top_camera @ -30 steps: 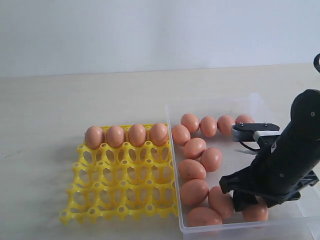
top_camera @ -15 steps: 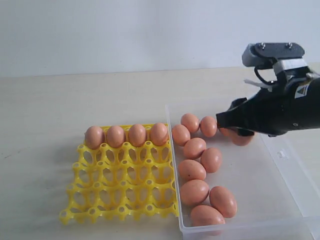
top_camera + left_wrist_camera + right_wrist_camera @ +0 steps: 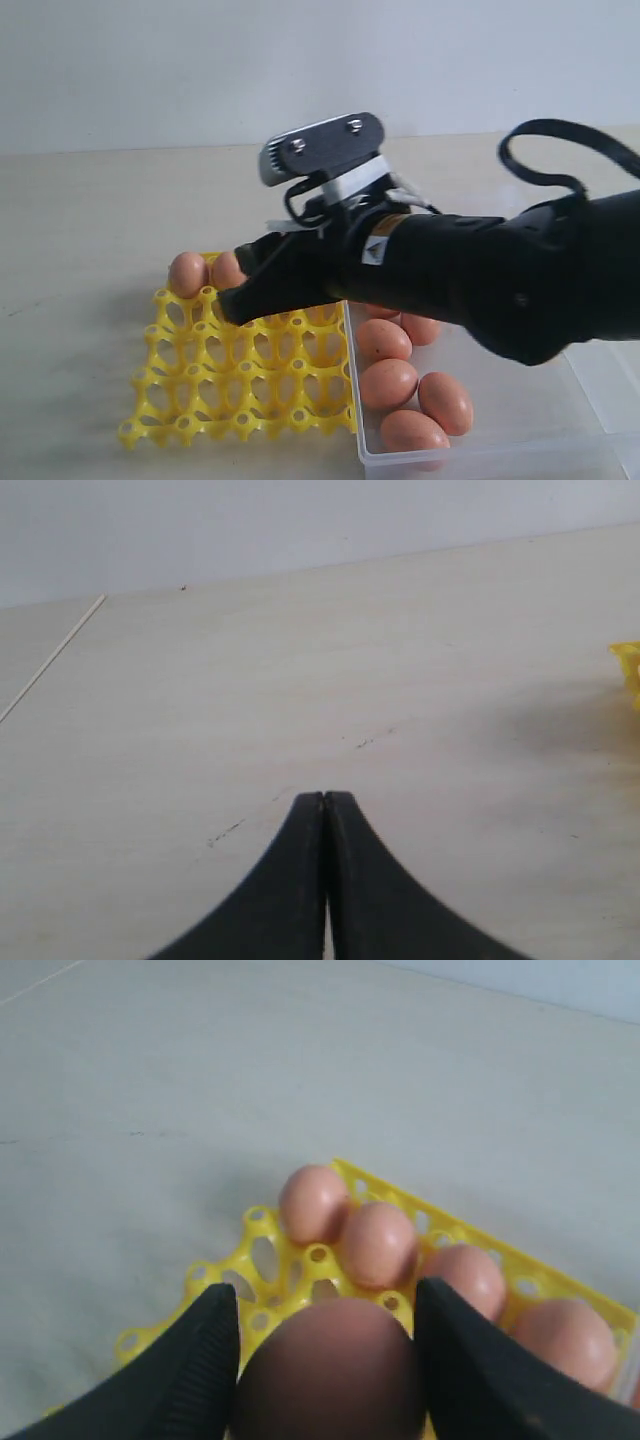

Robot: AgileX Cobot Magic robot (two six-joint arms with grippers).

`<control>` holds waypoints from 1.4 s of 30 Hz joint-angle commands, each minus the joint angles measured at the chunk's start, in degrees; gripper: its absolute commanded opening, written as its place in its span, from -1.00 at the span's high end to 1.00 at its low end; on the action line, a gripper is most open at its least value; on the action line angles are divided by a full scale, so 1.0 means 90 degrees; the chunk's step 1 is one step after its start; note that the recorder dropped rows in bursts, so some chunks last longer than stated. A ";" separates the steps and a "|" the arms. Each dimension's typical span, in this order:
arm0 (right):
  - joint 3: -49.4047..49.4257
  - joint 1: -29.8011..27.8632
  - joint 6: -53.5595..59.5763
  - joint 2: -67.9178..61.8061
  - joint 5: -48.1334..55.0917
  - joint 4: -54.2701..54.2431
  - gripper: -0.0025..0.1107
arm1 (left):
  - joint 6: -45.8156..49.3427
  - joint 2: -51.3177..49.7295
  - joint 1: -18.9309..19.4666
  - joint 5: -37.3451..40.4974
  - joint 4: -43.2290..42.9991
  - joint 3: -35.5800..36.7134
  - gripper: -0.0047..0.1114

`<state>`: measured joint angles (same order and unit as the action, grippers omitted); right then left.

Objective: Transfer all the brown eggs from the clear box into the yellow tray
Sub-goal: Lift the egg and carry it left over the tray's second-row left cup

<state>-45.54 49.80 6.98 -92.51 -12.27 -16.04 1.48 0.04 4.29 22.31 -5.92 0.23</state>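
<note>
While your right gripper (image 3: 325,1305) hangs above the bright yellow plastic lattice egg tray (image 3: 200,395), its black fingers (image 3: 190,1370) stand wide, clamped on one smooth reddish-brown egg (image 3: 330,1385). Four more brown eggs (image 3: 380,1243) sit in the row along the tray's far edge. At least five other eggs (image 3: 389,384) lie in the shallow clear plastic box (image 3: 500,452) just beside the tray. Your left gripper (image 3: 325,810) is pressed fully together, holding nothing, over the pale bare table (image 3: 300,660).
</note>
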 commanded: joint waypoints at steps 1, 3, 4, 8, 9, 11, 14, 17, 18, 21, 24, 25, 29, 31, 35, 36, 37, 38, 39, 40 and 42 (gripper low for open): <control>-0.0742 0.0327 0.0769 -0.0687 -0.0222 0.0066 0.96 | -0.0015 -0.0004 -0.0032 -0.0057 0.0003 -0.0026 0.92; -0.1088 0.0432 0.1037 -0.1017 -0.0175 0.0066 0.96 | -0.0015 -0.0004 -0.0032 -0.0057 0.0003 -0.0026 0.92; -0.1226 0.0470 0.1154 -0.1149 -0.0120 0.0066 0.96 | -0.0015 -0.0004 -0.0032 -0.0057 0.0003 -0.0026 0.92; -0.1838 0.0538 0.1609 -0.1750 0.0118 0.0066 0.96 | -0.0015 -0.0004 -0.0032 -0.0057 0.0003 -0.0026 0.92; -0.1982 0.0538 0.1670 -0.1896 0.0180 0.0066 0.96 | -0.0015 -0.0004 -0.0032 -0.0057 0.0003 -0.0026 0.92; -0.2232 0.0538 0.1756 -0.2167 0.0313 0.0066 0.96 | -0.0015 -0.0004 -0.0032 -0.0057 0.0003 -0.0026 0.92; -0.2584 0.0538 0.1801 -0.2456 0.0554 0.0066 0.96 | -0.0015 -0.0004 -0.0032 -0.0057 0.0003 -0.0026 0.92; -0.2928 0.0538 0.1911 -0.2663 0.0954 0.0066 0.96 | -0.0015 -0.0004 -0.0032 -0.0057 0.0003 -0.0026 0.92; -0.3033 0.0538 0.1910 -0.2717 0.1069 0.0066 0.96 | -0.0015 -0.0004 -0.0032 -0.0057 0.0003 -0.0026 0.92; -0.3240 0.0538 0.1910 -0.2822 0.1205 0.0066 0.96 | -0.0015 -0.0004 -0.0032 -0.0057 0.0003 -0.0026 0.92; -0.3283 0.0525 0.1910 -0.2838 0.1209 0.0066 0.96 | -0.0015 -0.0004 -0.0032 -0.0057 0.0003 -0.0026 0.92; -0.3295 0.0524 0.1910 -0.2838 0.1209 0.0066 0.96 | -0.0015 -0.0004 -0.0032 -0.0057 0.0003 -0.0026 0.92; -0.3294 0.0447 0.1867 -0.2838 0.1220 -0.0058 0.96 | -0.0015 -0.0004 -0.0032 -0.0057 0.0003 -0.0026 0.92; -0.3294 0.0446 0.1867 -0.2838 0.1220 -0.0081 0.96 | -0.0015 -0.0004 -0.0032 -0.0057 0.0003 -0.0026 0.92; -0.3294 0.0378 0.1867 -0.2849 0.1207 -0.0223 0.96 | -0.0015 -0.0004 -0.0032 -0.0057 0.0003 -0.0026 0.92; -0.3294 0.0377 0.1780 -0.2849 0.1207 -0.0223 0.96 | -0.0015 -0.0004 -0.0032 -0.0057 0.0003 -0.0026 0.92; -0.3294 0.0349 0.1716 -0.2849 0.1207 -0.0223 0.96 | -0.0015 -0.0004 -0.0032 -0.0057 0.0003 -0.0026 0.92; -0.3294 0.0344 0.1634 -0.2862 0.1207 -0.0223 0.96 | -0.0015 -0.0004 -0.0032 -0.0057 0.0003 -0.0026 0.92; -0.3294 0.0316 0.1524 -0.2902 0.1193 -0.0223 0.96 | -0.0015 -0.0004 -0.0032 -0.0057 0.0003 -0.0026 0.92; -0.3296 0.0302 0.1455 -0.2917 0.1177 -0.0223 0.96 | -0.0015 -0.0004 -0.0032 -0.0057 0.0003 -0.0026 0.92; -0.3296 0.0280 0.1412 -0.3018 0.1177 -0.0223 0.96 | -0.0015 -0.0004 -0.0032 -0.0057 0.0003 -0.0026 0.92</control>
<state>-74.72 52.91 20.87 -118.83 -0.90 -17.86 1.48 0.04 4.29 22.31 -5.92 0.23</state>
